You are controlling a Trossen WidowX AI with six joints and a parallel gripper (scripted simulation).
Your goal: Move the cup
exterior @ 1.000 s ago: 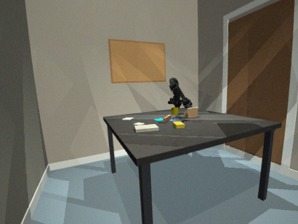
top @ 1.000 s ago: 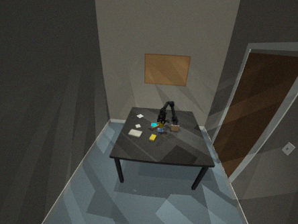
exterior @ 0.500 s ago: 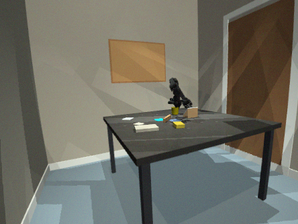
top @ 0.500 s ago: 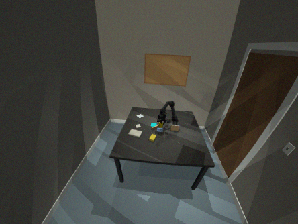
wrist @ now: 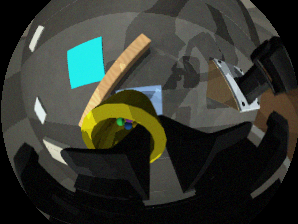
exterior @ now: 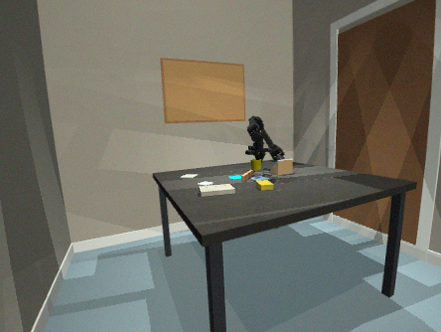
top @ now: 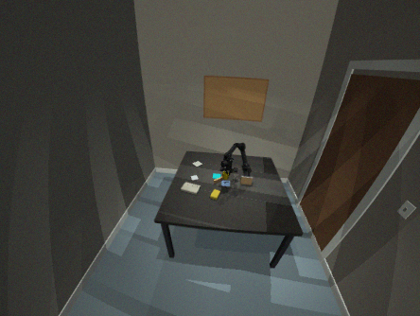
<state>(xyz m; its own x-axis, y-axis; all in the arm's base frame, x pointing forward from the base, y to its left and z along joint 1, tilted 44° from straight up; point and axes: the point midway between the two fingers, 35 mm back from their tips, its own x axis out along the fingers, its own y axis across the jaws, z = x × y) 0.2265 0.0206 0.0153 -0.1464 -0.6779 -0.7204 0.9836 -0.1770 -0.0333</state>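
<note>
The gripper [wrist: 143,152] gripped the yellow cup's [wrist: 124,127] rim at frame centre; the cup stood upright, mouth up, marbles [wrist: 120,123] inside, a wooden stick [wrist: 116,72] just beside.

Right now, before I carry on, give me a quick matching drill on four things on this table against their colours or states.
Things:
1. cup
2. gripper
3. pad left of the wooden stick
4. box by the arm's base

Descriptions:
A. cyan
B. tan
C. yellow, marbles inside
D. shut on the cup's rim

Pairs: 1-C, 2-D, 3-A, 4-B
</note>
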